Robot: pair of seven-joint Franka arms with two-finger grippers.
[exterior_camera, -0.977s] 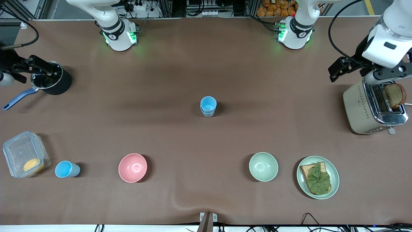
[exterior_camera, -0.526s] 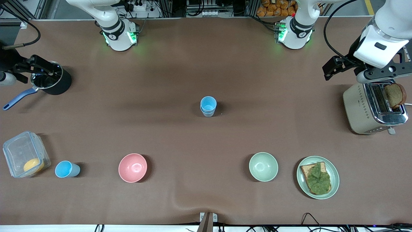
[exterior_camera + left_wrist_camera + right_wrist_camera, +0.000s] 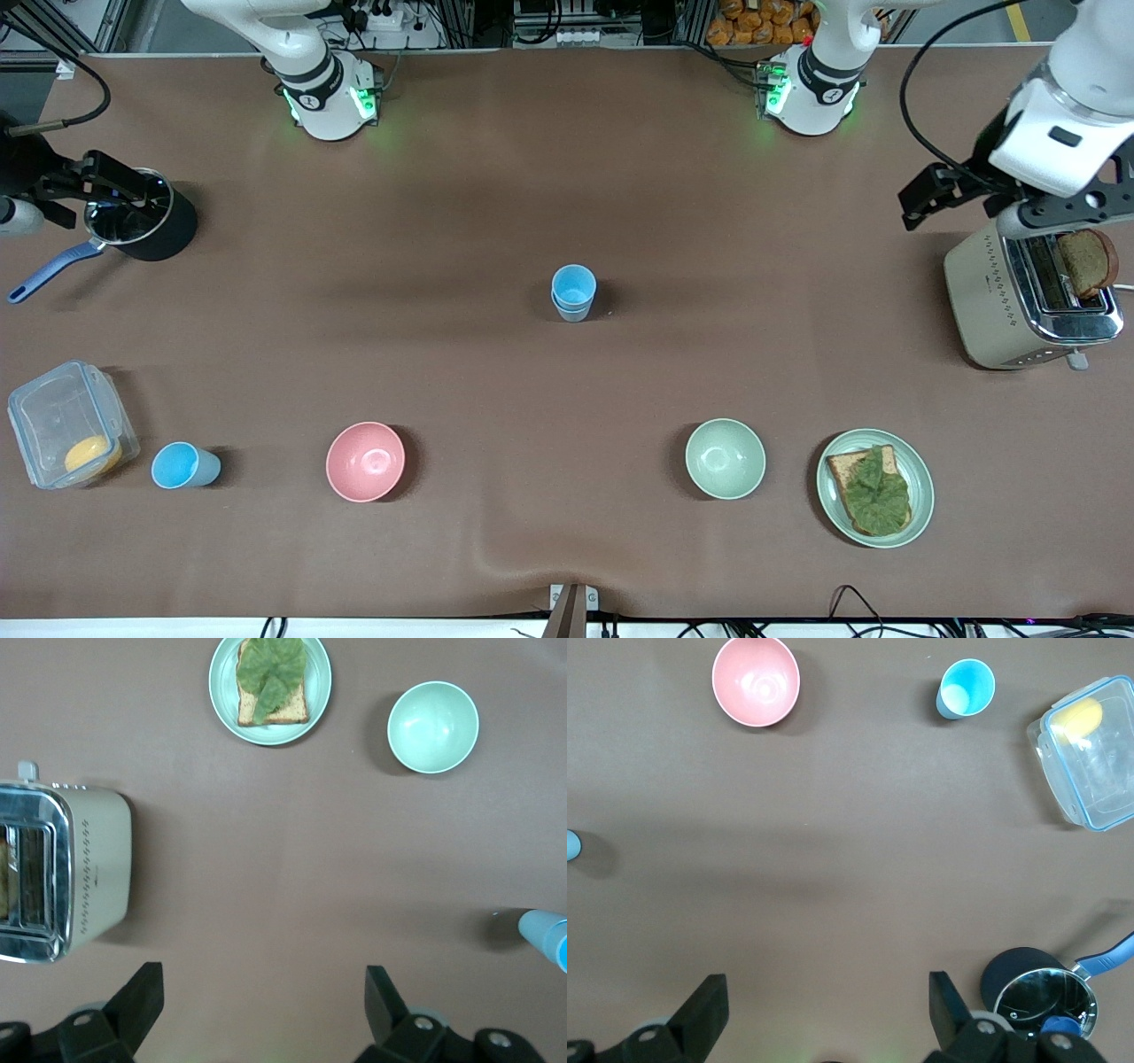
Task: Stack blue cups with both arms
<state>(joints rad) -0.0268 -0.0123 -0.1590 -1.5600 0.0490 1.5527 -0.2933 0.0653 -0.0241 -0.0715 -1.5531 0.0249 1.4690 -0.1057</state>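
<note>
The blue cups: 2 stand nested upright (image 3: 573,292) mid-table, 1 upright (image 3: 183,466) beside your container (image 3: 69,424); left gripper (image 3: 261,1010) and right gripper (image 3: 824,1010) hover, fingers apart.

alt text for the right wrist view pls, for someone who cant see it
Looking down from the right arm's open, empty pincer at a brown table: a single blue cup stands upright between a pink bowl and a clear lidded container holding something yellow. A black pot with a blue handle sits just beside the pincer.
</note>
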